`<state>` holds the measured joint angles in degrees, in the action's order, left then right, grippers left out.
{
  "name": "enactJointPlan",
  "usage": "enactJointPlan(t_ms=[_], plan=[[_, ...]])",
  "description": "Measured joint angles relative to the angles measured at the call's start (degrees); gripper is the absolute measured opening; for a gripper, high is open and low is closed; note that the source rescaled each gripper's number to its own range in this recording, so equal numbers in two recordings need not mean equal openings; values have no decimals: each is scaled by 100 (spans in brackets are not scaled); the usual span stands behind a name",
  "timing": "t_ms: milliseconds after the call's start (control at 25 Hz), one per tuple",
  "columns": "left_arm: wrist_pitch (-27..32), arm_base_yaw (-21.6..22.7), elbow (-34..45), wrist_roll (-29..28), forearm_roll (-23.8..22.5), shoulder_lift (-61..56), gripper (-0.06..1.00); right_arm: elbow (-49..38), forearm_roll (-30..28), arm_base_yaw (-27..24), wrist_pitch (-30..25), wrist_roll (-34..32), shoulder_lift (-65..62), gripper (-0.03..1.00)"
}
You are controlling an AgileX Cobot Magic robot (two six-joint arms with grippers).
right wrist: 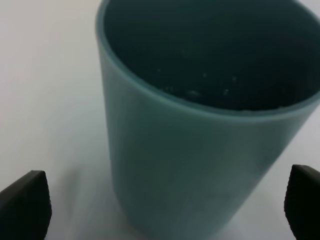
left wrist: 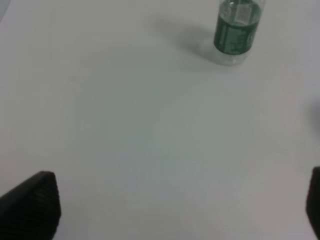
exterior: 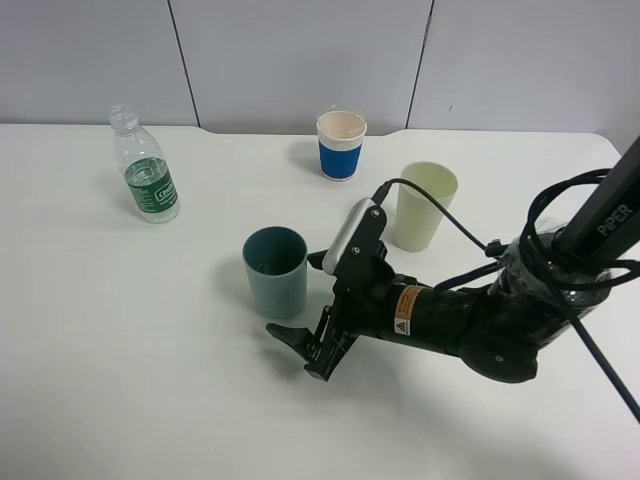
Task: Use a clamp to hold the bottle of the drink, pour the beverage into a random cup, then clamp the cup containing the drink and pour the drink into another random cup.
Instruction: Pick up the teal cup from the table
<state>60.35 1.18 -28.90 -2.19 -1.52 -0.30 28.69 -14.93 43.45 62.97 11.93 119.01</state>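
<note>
The teal cup [exterior: 275, 270] stands upright mid-table and fills the right wrist view [right wrist: 200, 150]. A few small glints show in its dark inside; I cannot tell the beverage's level. My right gripper [exterior: 303, 298] is open at the cup's right side, both fingertips still short of the cup, with no contact visible. Its dark fingertips [right wrist: 25, 202] sit wide apart, with the cup beyond them. The capless bottle [exterior: 146, 178] stands at the far left, also seen in the left wrist view [left wrist: 236, 31]. The pale green cup [exterior: 425, 205] stands behind my right arm. My left gripper [left wrist: 172, 207] hangs open over bare table.
A white paper cup with a blue sleeve [exterior: 341, 145] stands at the back centre. A black cable [exterior: 440, 205] loops from the right wrist across the front of the pale green cup. The white table [exterior: 120, 380] meets a grey wall behind.
</note>
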Motion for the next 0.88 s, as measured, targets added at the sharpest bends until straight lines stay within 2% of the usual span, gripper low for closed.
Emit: enactJointPlan(t_ms=[280, 520, 880], plan=[[0, 0, 0, 0, 0, 0, 100, 42, -80, 0, 370, 0, 250, 77], [0, 0, 0, 0, 0, -7, 100, 421, -373, -6, 387, -17, 456, 77], [0, 0, 0, 0, 0, -7, 100, 554, -385, -6, 393, -17, 460, 77]])
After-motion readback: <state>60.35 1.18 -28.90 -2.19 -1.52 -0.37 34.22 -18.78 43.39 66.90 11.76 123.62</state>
